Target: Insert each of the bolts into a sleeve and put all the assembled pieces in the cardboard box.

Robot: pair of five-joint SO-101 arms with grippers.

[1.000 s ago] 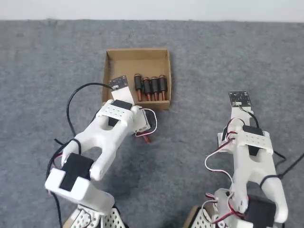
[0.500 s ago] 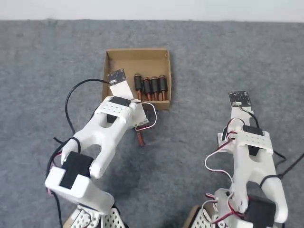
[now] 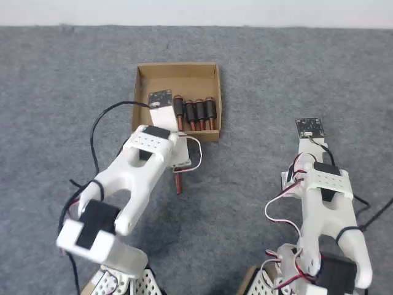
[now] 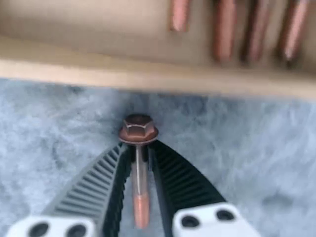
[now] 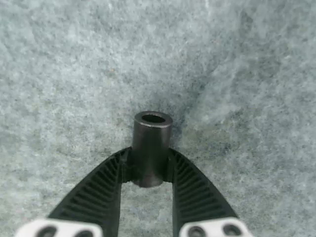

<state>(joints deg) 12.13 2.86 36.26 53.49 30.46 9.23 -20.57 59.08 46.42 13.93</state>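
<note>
Left wrist view: your left gripper [image 4: 139, 148] is closed down to a narrow gap, its ribbed fingers [image 4: 111, 170] pinching the bare shank of a copper bolt [image 4: 139, 170]. The hex head sticks out past the fingertips toward the cardboard box [image 4: 148, 79], and the other end points back toward the arms' bases. The bolt sits over grey carpet [image 4: 256, 143], just outside the box's near wall. Can't tell if it touches the carpet.

High view: your left arm [image 3: 138, 178] angles up to that near wall, and its wrist board [image 3: 160, 97] hangs over the near-left part of the box. One end of the bolt shows under the arm, on the arms' side of the box. Four assembled pieces [image 3: 195, 114] lie side by side in the right half of the box. Their black sleeves point toward the far wall and their copper ends toward the near wall. Can't tell if they touch it.

Right wrist view: your right gripper [image 5: 148, 157] is clamped on a black sleeve [image 5: 152, 140]. It grips the end farther from the camera, and the open bore end stands clear past the fingertips, over carpet.

High view: your right arm [image 3: 322, 196] is well apart from the box, off to its right and nearer the bases.
</note>
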